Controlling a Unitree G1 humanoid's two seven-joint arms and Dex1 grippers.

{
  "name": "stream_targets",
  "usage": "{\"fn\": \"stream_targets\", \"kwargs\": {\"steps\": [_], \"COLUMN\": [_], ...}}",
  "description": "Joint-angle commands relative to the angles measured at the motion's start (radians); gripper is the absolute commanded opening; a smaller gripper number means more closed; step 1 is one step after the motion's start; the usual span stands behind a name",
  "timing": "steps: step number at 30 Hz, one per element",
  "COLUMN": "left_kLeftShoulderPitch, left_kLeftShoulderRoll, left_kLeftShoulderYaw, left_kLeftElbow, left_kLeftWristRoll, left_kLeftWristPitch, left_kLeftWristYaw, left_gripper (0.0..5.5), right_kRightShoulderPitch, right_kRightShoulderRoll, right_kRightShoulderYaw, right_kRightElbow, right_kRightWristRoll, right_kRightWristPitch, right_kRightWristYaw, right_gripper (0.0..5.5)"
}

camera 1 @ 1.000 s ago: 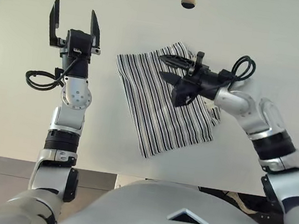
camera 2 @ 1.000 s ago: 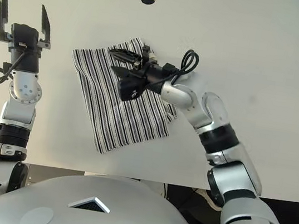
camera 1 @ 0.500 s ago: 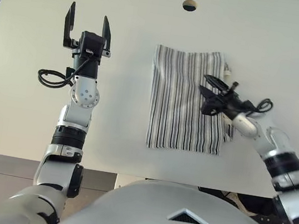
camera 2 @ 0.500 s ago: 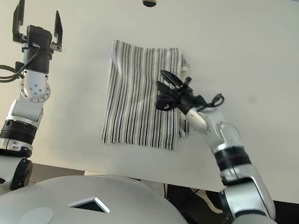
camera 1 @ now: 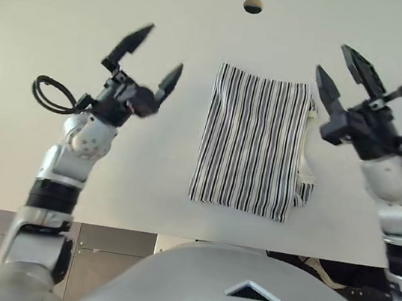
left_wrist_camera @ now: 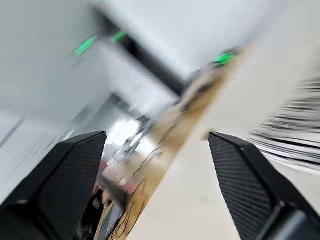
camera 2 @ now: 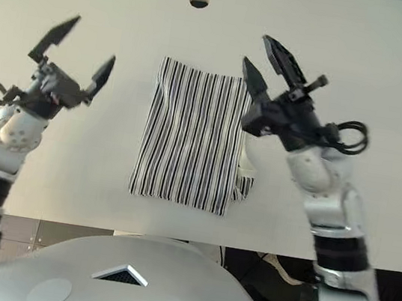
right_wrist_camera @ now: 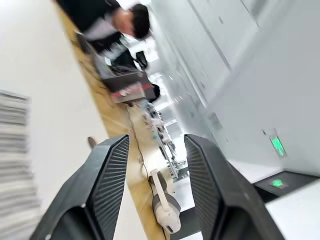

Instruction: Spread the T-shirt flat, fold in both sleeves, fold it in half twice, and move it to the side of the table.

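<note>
the folded t-shirt (camera 1: 251, 143) lies on the desk (camera 1: 144, 176), long side running away from the robot, with the right fingers (camera 1: 361, 68) nearer its edge than the left fingers (camera 1: 130, 43), both pairs raised, spread apart, empty.

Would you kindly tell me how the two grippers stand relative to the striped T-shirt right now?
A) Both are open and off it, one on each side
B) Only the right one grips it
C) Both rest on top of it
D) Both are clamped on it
A: the left gripper and right gripper are open, flanking the folded T-shirt without touching it.
</note>
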Motion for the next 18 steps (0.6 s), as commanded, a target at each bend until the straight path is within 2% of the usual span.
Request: {"fn": "stream_targets", "kwargs": {"steps": [1, 3, 5, 9, 13, 18], "left_kLeftShoulderPitch": [0.135, 0.187, 0.195, 0.148, 0.116, 0.060], "left_kLeftShoulderRoll": [0.130, 0.172, 0.186, 0.189, 0.205, 0.157], "left_kLeftShoulderYaw": [-0.008, -0.032, -0.069, -0.130, -0.166, -0.274], "left_kLeftElbow": [-0.088, -0.105, -0.105, -0.081, -0.044, -0.040], "left_kLeftWristRoll": [-0.026, -0.007, 0.006, 0.052, 0.098, 0.091], "left_kLeftWristPitch": [-0.005, 0.000, 0.003, -0.001, -0.019, -0.057], "left_kLeftWristYaw": [-0.149, -0.215, -0.273, -0.354, -0.401, -0.459], "left_gripper": [3.78, 3.78, 3.78, 3.78, 3.78, 3.78], "right_kRightShoulderPitch": [0.256, 0.387, 0.421, 0.410, 0.369, 0.287], "right_kRightShoulderRoll": [-0.198, -0.274, -0.310, -0.341, -0.317, -0.266], "right_kRightShoulderYaw": [-0.064, -0.086, -0.091, -0.084, -0.005, 0.115], "right_kRightElbow": [0.007, 0.014, 0.030, 0.055, 0.022, 0.019], "right_kRightWristRoll": [0.023, 0.007, -0.023, -0.088, -0.093, -0.112], "right_kRightWristPitch": [-0.080, -0.101, -0.115, -0.132, -0.157, -0.175], "right_kRightWristYaw": [0.167, 0.238, 0.277, 0.318, 0.366, 0.414], "right_gripper": [2.44, 2.83, 3.15, 3.15, 3.15, 3.15]}}
